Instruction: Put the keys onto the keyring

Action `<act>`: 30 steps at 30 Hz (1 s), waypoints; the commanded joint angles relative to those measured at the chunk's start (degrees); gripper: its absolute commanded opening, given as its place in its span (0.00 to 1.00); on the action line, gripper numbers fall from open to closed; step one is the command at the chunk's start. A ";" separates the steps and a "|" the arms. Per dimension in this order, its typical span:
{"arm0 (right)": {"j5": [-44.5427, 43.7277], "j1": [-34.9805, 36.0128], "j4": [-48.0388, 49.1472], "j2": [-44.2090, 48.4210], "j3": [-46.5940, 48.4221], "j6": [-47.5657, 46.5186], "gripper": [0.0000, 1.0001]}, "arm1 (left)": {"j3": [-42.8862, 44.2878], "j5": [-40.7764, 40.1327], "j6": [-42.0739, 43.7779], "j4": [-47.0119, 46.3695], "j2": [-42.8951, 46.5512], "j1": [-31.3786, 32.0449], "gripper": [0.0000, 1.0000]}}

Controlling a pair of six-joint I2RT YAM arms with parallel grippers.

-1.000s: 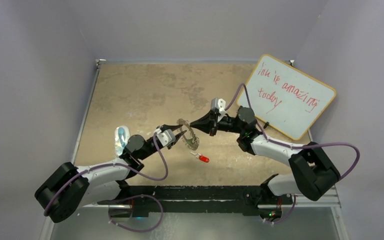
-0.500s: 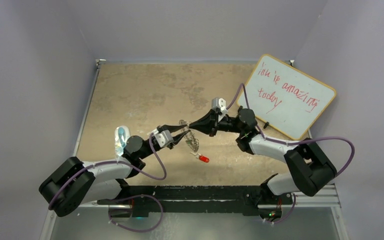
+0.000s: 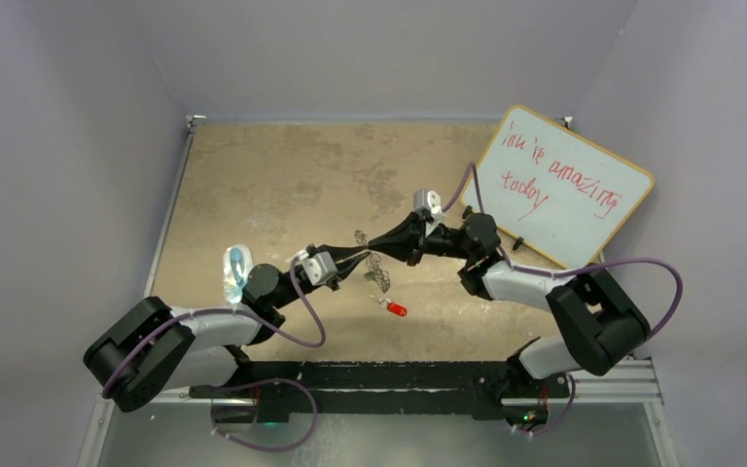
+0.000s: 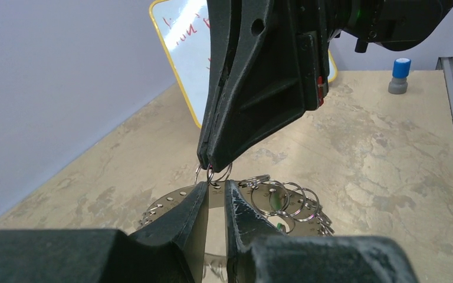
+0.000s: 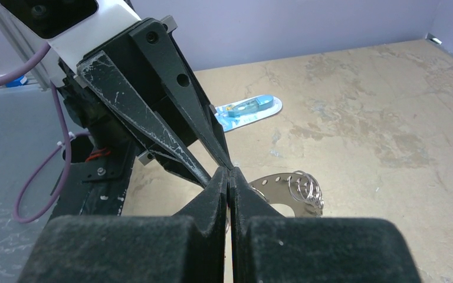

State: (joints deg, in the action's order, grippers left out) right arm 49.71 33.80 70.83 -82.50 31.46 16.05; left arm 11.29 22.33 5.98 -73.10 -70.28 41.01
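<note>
The whiteboard bears red handwriting, "…amazing today" (its first words are too scrawled to read).

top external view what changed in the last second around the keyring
The left end effector pushed forward to meet the right end effector, and its jaws narrowed to a slim gap. The keyring swung more edge-on to the camera. The right end effector stayed shut on a rim loop; the red key and whiteboard stayed put.
</note>
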 commanded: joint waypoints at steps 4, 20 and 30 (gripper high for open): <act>2.49 0.46 2.89 -0.09 -0.93 -0.94 0.00 | 0.46 -0.13 -2.15 -2.48 0.26 0.21 0.13; 2.30 0.39 2.14 -0.56 -0.67 -0.92 0.00 | 3.24 5.67 -1.48 1.20 -1.61 0.21 0.00; -3.86 0.35 -10.38 2.41 -0.04 -7.55 0.46 | 5.08 2.78 1.77 13.03 -0.30 0.21 0.00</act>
State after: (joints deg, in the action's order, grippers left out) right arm 48.93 33.76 65.54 -82.94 30.52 13.43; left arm 13.56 24.32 5.63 -64.84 -71.53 41.01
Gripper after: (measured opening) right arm 0.383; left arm 0.002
